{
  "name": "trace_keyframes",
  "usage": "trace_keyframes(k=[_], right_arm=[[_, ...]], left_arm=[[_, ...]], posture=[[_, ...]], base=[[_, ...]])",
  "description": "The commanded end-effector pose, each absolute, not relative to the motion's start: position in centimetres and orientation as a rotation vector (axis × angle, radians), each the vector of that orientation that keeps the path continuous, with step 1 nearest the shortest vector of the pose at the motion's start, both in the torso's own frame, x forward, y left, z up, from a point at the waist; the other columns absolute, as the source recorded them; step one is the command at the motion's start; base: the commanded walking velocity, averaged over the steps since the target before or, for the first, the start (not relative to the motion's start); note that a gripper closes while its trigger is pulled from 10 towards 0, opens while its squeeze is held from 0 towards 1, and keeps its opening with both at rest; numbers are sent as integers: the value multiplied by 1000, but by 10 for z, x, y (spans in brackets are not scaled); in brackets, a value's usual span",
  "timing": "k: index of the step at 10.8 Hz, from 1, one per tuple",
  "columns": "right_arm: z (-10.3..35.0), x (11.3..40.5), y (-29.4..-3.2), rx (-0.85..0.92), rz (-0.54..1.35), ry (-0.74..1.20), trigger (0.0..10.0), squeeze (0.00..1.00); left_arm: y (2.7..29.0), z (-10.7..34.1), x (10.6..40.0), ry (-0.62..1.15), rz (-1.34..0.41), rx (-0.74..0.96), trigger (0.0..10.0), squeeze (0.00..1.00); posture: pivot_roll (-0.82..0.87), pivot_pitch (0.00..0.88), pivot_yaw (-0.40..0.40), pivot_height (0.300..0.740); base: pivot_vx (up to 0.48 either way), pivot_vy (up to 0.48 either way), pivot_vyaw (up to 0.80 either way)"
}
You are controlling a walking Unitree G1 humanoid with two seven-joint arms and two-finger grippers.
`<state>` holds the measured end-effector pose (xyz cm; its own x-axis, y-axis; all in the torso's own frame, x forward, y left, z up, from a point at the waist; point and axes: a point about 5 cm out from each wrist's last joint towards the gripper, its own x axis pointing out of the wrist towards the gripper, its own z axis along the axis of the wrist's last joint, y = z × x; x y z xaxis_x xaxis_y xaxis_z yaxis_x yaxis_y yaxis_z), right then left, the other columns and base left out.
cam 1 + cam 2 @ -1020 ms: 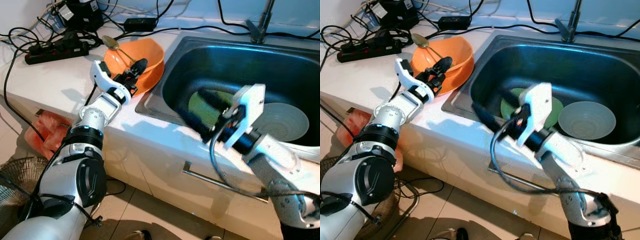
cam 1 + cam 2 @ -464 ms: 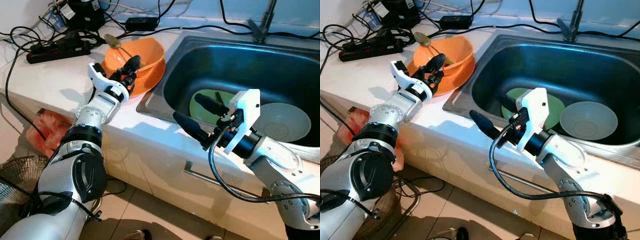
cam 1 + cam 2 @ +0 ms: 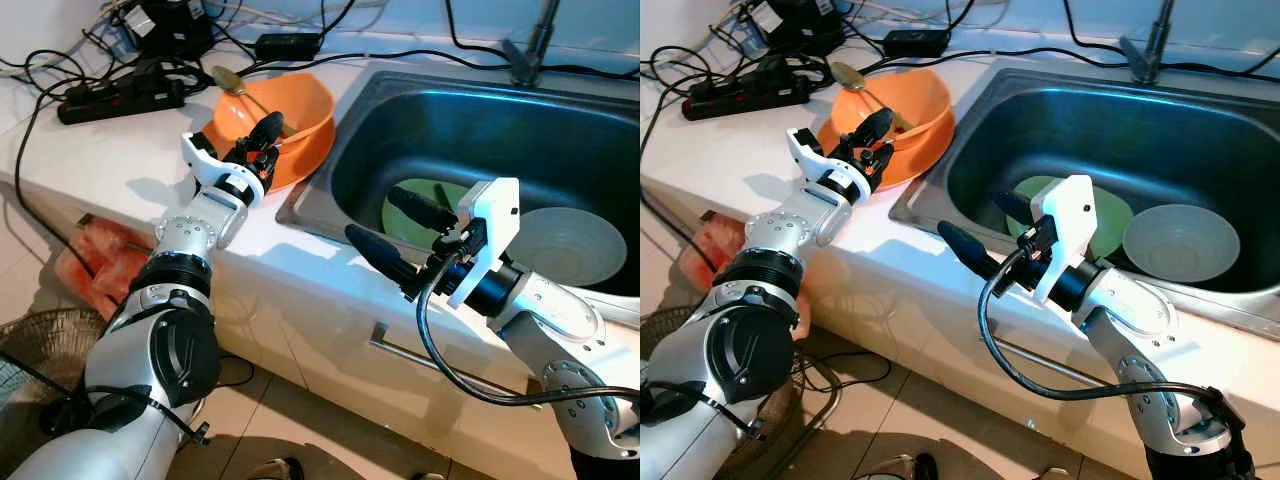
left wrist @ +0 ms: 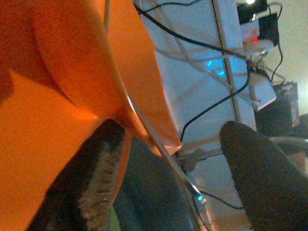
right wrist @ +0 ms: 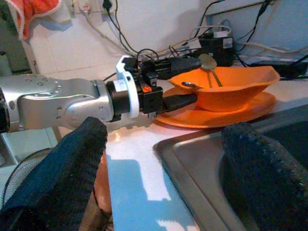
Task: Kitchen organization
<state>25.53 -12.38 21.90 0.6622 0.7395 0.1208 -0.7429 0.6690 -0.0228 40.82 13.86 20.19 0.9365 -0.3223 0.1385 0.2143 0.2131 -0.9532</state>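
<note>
Item one, nearest me: my right claw [image 3: 398,236], fingers spread wide and holding nothing, poised over the front rim of the sink [image 3: 330,225]. Beyond its upper finger, down in the basin, I log a green plate [image 3: 425,205] and, to its right, a pale bowl [image 3: 572,243] resting beside it.

Item two: my left claw [image 3: 875,138], fingers parted a little, one above and one below the rim of the orange bowl on the white worktop [image 3: 110,160]. An orange plate sits under that bowl, two spoons [image 3: 855,82] lying in it.

Farthest: power strip [image 3: 120,96] and cables beyond the bowl.
</note>
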Motion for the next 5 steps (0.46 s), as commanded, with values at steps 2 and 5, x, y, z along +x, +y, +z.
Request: trace_keyframes(k=[2, 5], right_arm=[[218, 256, -119, 30, 866, -120, 10000, 0], [219, 258, -118, 30, 868, -127, 10000, 0]], left_arm=[[147, 198, 407, 97, -333, -1339, 0, 0], [147, 193, 406, 111, -323, -1338, 0, 0]], posture=[[-40, 116, 145, 740], [-38, 108, 149, 740]], base=[[0, 0, 0], [0, 0, 0]])
